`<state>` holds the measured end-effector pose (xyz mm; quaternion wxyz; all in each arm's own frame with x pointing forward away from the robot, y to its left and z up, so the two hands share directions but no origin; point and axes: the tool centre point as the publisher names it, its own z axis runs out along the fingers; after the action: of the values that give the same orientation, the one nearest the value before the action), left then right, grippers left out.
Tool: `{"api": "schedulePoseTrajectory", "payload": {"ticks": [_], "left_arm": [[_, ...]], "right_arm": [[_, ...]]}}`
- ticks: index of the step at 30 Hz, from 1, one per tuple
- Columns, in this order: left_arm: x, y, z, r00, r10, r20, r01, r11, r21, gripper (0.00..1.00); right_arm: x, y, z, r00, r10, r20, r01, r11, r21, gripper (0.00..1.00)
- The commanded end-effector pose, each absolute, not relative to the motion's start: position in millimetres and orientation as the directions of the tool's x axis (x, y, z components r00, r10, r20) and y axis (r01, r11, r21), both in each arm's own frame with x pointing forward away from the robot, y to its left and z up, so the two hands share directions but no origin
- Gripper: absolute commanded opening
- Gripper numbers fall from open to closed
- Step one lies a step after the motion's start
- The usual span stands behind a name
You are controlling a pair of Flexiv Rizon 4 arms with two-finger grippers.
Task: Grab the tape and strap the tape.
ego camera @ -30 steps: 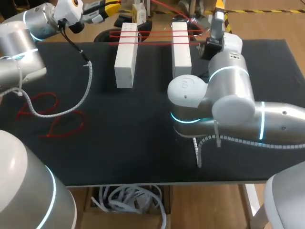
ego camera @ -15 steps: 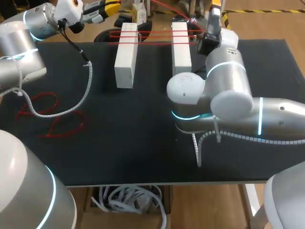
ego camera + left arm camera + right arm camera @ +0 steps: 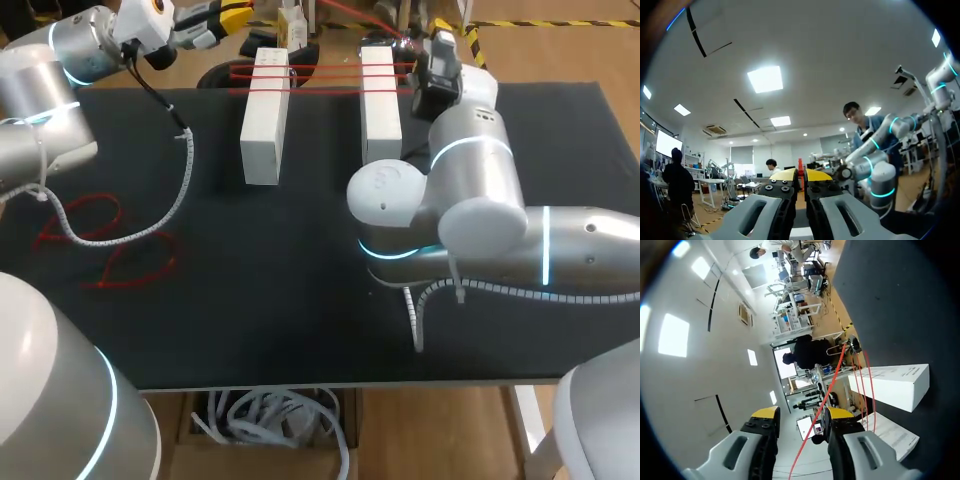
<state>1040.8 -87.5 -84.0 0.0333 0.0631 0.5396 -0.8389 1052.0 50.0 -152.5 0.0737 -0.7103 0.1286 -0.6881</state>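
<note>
**Head view.** A black table (image 3: 280, 320) carries two long blocks near its 12 o'clock edge. The left white rectangular block (image 3: 262, 130) stands toward 11 o'clock and the right white rectangular block (image 3: 380, 120) closer to 12. Thin red tape (image 3: 320, 78) runs in several taut strands across the far ends of both blocks. A loose tangle of red cord (image 3: 105, 255) lies flat on the table at 9 o'clock. The right gripper (image 3: 442, 30) is at 1 o'clock, just beyond the far end of the right block, where the strands end. The left gripper (image 3: 235, 14) is past the table's edge at 11 o'clock, well apart from the tape.

**Left wrist view.** The left gripper (image 3: 801, 176) has its yellow-tipped fingers drawn together, with nothing between them.

**Right wrist view.** The right gripper (image 3: 801, 414) has its fingers standing apart. One strand of the red tape (image 3: 833, 377) passes between them, close against one finger and clear of the other. It leads ahead to a shiny metal thing at the far edge of the black table (image 3: 890, 290).
</note>
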Motion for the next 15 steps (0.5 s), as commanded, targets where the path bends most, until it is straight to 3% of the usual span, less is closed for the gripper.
{"api": "schedulePoseTrajectory", "payload": {"ticks": [1,15], "left_arm": [[1041.1,-87.4,-84.5,-0.990,0.013,-0.143,0.124,-0.417,-0.901,0.00],[1041.1,-87.4,-84.5,-0.990,0.013,-0.143,0.124,-0.417,-0.901,0.00]], "right_arm": [[1049.3,51.7,-151.3,0.022,-0.287,0.958,-0.087,-0.955,-0.284,0.37],[1043.6,49.9,-149.1,0.014,-0.299,0.954,-0.102,-0.950,-0.296,0.29]]}}
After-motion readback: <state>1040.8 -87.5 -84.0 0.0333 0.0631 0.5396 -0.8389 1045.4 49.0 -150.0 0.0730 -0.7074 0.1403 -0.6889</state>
